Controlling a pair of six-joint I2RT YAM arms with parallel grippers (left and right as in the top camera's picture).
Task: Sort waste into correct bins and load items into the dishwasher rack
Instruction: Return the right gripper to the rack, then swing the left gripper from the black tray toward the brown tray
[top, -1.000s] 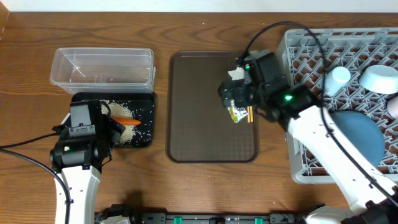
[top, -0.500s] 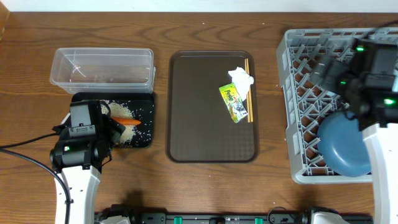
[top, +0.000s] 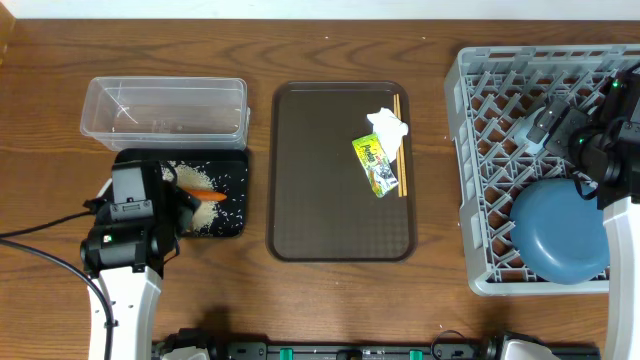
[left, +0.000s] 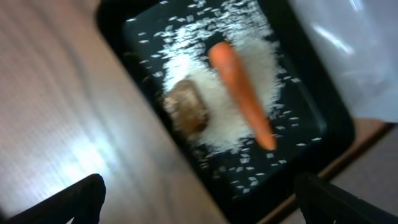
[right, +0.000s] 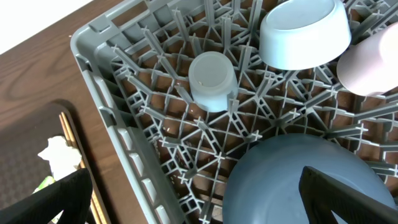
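Bare wood (top: 260, 280) flanks the serving tray (top: 320, 200). Leftward, the left gripper (left: 205, 202) hangs wide-jawed over the black tray (top: 233, 165); rightward, the right gripper (right: 199, 196) gapes above the rack (top: 480, 150).

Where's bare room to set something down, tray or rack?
Brown tray: left half bare, up to the wrapper, tissue and chopsticks on its right. Dishwasher rack: pegs free between its left wall and the blue plate; crowded beyond, with cup and bowl. Clear tub looks empty.
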